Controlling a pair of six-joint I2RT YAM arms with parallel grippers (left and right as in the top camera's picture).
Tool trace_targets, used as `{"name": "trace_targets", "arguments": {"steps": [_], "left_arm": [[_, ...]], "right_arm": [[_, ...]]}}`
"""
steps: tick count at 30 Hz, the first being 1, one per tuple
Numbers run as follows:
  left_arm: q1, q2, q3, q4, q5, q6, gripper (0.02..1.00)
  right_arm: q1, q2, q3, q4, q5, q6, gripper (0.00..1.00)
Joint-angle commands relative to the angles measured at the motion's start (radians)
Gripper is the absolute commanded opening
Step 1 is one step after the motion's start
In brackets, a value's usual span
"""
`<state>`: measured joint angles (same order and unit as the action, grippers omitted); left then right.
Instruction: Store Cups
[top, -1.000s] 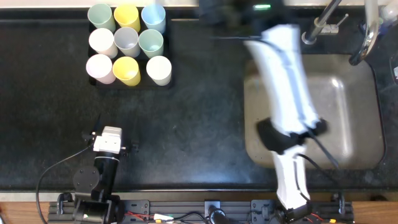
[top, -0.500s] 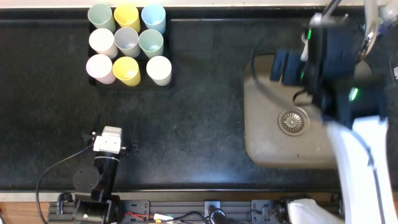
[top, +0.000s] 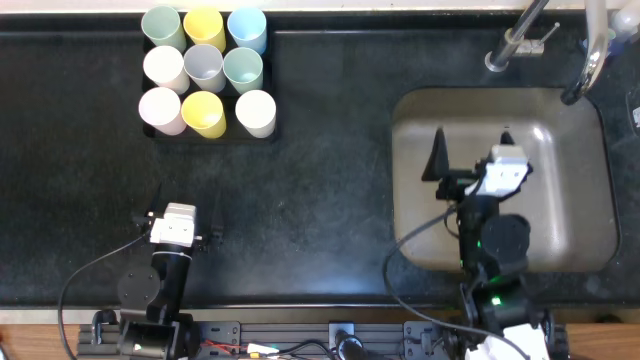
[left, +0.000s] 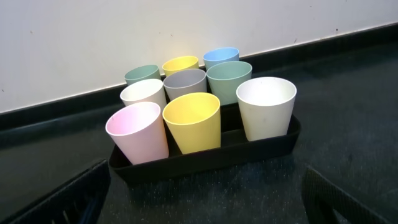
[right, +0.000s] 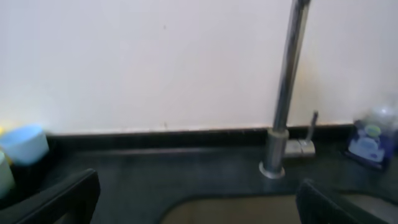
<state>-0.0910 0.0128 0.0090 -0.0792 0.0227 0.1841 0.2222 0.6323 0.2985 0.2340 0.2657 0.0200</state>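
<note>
A metal faucet (right: 285, 93) stands on the dark table (right: 155, 165) against a white wall (right: 155, 62), with a blue cup (right: 23, 144) well apart from it.

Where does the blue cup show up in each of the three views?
Top view: blue cup near the upper left, right end of the back row of cups.
Left wrist view: blue cup at the tray's back right corner.
Right wrist view: blue cup at the left edge.
Shared landmark: the black countertop.

A: What is down there?
B: A black, speckled worktop (top: 320, 180). A grey metal sink (top: 572, 160) sits in it.
A: And behind?
B: A tall tap (right: 287, 81) and a plain white wall (right: 155, 56).
</note>
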Motion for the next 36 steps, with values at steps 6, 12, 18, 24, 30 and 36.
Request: {"name": "trace_targets", "arguments": {"steps": [6,12,18,24,30,36], "left_arm": [[0.003,-0.01,-0.001,-0.004,0.002,0.01,0.998],[0.003,-0.01,-0.001,-0.004,0.002,0.01,0.998],[0.003,-0.01,-0.001,-0.004,0.002,0.01,0.998],[0.003,-0.01,-0.001,-0.004,0.002,0.01,0.998],[0.003,-0.01,-0.001,-0.004,0.002,0.01,0.998],[0.003,-0.01,-0.001,-0.004,0.002,0.01,0.998]], "right_arm": [[0.0,-0.044,-0.126,0.011,0.009,-0.031,0.996],[-0.139,-0.18,-0.161,-0.012,-0.012,-0.031,0.996],[-0.155,-0.305,-0.221,-0.037,-0.012,-0.031,0.998],[-0.156,-0.444,-0.294,-0.128,-0.012,-0.031,0.998],[-0.156,-0.574,-0.294,-0.286,-0.013,-0.031,0.993],[-0.156,-0.629,-0.294,-0.288,-0.013,-0.031,0.998]]}}
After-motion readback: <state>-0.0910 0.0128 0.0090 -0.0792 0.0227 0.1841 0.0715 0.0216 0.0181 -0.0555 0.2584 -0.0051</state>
